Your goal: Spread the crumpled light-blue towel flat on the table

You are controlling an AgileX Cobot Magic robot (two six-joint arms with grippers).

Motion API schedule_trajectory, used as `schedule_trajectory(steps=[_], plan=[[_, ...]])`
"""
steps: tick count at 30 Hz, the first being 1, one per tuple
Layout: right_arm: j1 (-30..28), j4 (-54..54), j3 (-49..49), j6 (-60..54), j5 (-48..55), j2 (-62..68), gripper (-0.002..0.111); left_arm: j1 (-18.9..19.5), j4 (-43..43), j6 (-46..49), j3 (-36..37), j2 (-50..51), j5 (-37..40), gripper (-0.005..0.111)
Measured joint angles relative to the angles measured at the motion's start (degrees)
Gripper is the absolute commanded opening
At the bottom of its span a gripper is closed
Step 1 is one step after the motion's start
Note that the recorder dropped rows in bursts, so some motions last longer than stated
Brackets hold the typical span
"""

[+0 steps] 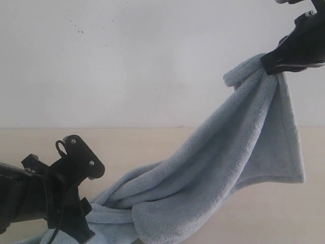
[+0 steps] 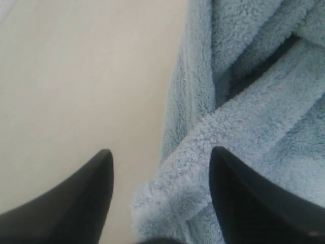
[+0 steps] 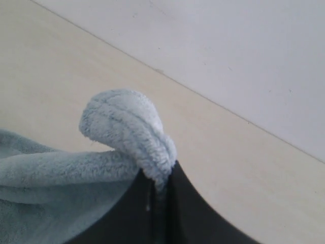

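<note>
Right pincer (image 3: 160, 180) is clamped on a towel (image 1: 218, 168) corner high above the counter (image 1: 152, 147); the rest sags onto it. Left pincer (image 2: 160, 157), jaws apart, straddles a fold. Soft and limp, probably best gripped at another corner.

Fluffy light-blue towel (image 1: 218, 168) hung twisted from one raised corner, lower end bunched on the beige worktop (image 1: 152, 145).

There is one towel (image 1: 223, 168), a single light-blue piece. One table (image 1: 152, 147) is in view, and one white wall (image 1: 127, 61). Two black grippers show: one left gripper (image 2: 161, 152) and one right gripper (image 3: 158, 178).
</note>
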Motion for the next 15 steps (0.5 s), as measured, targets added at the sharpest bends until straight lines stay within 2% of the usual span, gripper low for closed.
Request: schedule_trajectory(steps=[15], plan=[[0.0,1.0,0.0,0.0,0.1,0.0,0.000,0.7,-0.2,0.5,1.3,0.0,3.0,0.054]])
